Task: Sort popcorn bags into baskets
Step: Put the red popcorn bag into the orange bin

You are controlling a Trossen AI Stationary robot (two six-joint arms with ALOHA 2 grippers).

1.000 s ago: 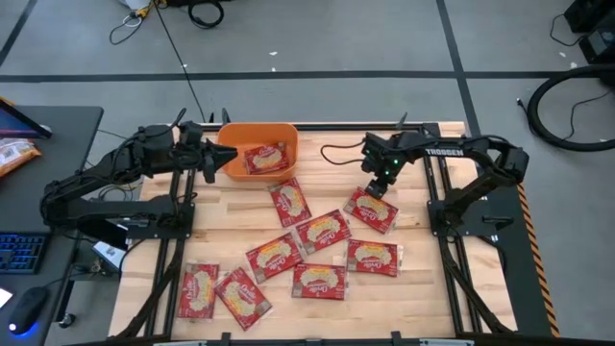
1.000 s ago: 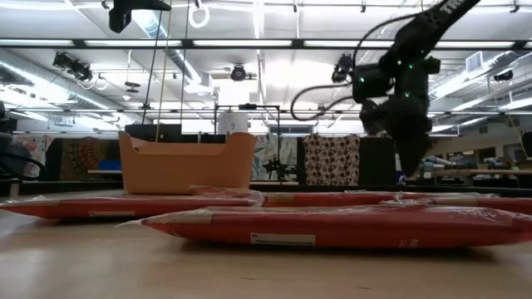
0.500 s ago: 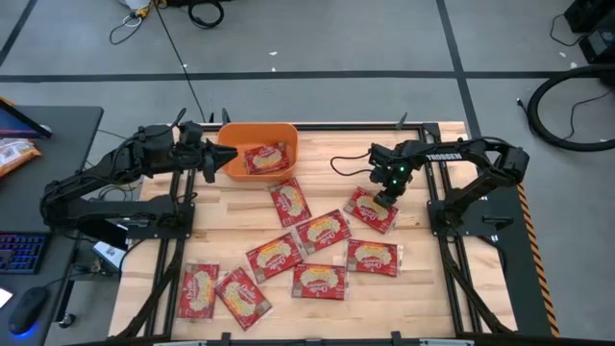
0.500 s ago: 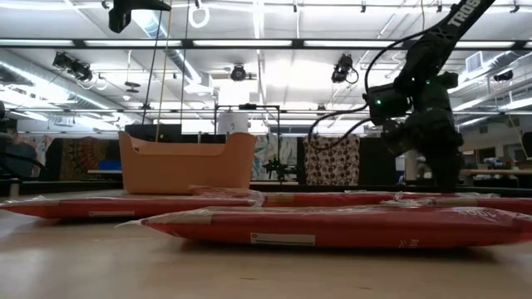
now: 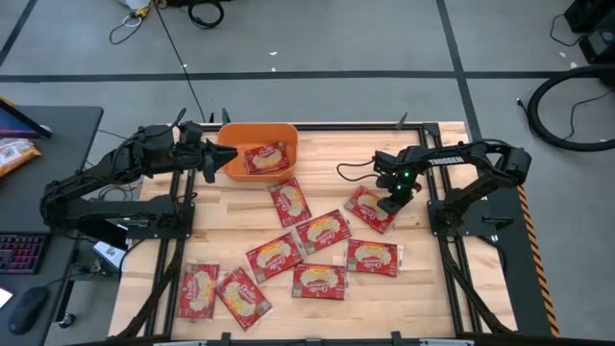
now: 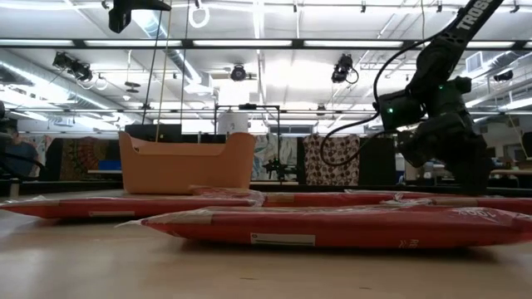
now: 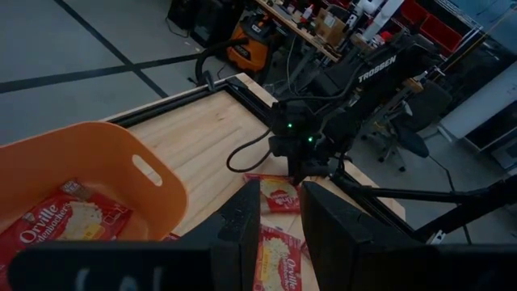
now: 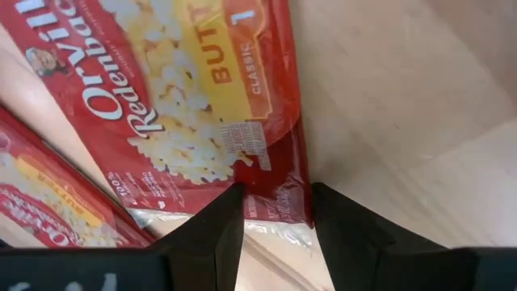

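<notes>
Several red popcorn bags lie flat on the wooden table, among them one (image 5: 288, 200) near the basket and one (image 5: 322, 231) mid-table. Another bag (image 5: 266, 157) lies inside the orange basket (image 5: 252, 132) at the far edge. My right gripper (image 5: 389, 205) is open and low at the right end of the rightmost bag (image 5: 368, 209). In the right wrist view, one finger (image 8: 212, 230) is over the bag (image 8: 186, 97), the other (image 8: 343, 230) over bare wood, with the bag's corner (image 8: 279, 198) between them. My left gripper (image 5: 215, 161) waits open beside the basket's left wall, holding nothing. My right gripper comes at the rightmost bag's corner (image 8: 279, 198) from above, its fingers straddling the bag's edge. I cannot tell whether the fingers touch the bag. The bag lies flat on the table.
A black cable (image 5: 348, 171) loops over the table's far right part. The metal frame rails (image 5: 440, 207) run along both table sides. To the left stands a dark desk with an orange-yellow snack packet (image 5: 14, 154). Bare wood shows right of the basket (image 5: 336, 144).
My right gripper has moved toward the table's right and near edges and come down, from above the rightmost bag's far side to its right end at table height. The bags have stayed where they were.
</notes>
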